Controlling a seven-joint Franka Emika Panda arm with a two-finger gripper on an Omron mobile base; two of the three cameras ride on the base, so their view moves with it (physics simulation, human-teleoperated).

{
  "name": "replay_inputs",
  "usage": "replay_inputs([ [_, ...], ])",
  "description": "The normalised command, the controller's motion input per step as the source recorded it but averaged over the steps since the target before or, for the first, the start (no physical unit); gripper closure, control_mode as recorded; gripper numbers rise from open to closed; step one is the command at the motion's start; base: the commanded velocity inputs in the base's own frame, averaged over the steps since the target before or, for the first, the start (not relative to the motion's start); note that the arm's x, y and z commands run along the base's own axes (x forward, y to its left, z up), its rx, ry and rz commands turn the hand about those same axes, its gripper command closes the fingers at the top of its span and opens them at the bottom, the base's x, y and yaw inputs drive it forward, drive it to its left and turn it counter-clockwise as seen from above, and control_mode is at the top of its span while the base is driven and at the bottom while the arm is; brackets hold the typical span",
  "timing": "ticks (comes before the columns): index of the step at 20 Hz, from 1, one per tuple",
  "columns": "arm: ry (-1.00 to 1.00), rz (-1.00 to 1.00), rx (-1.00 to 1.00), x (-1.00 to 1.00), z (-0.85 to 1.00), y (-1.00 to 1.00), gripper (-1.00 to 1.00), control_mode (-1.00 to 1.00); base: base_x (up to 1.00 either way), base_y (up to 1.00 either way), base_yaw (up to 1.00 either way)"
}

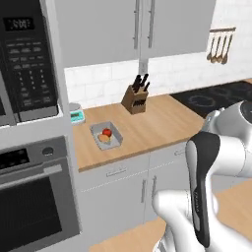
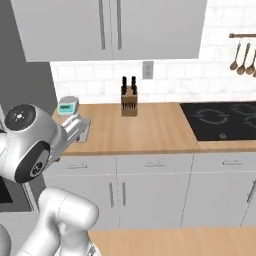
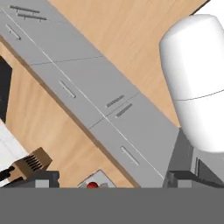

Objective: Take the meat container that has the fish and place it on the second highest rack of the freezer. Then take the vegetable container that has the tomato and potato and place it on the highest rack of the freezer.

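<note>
The vegetable container, a shallow grey tray, lies on the wooden surface near its left end, close to the front edge. Inside it the red tomato and the tan potato sit touching, the tomato on the far side. In the hand view the tray's corner and the tomato peek in at the bottom edge. A small teal kitchen scale stands just behind the tray, at the far left of the surface by the oven column. A knife block stands farther right against the tiled wall, well apart from the tray. A black cooktop is set into the surface at the right. The hand has its fingers spread wide, with nothing between them.
</note>
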Motion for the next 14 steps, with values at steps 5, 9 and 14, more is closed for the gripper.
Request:
replay_inputs([
  [5,0.00,0.00,0.00,0.00,0.00,0.00,-1.00,1.00,0.24,-0.22,0.62],
  [9,0.00,0.00,0.00,0.00,0.00,0.00,-1.00,1.00,0.54,0.20,0.48],
  [14,0.00,0.00,0.00,0.00,0.00,0.00,-1.00,1.00,0.58,-0.01,0.02],
])
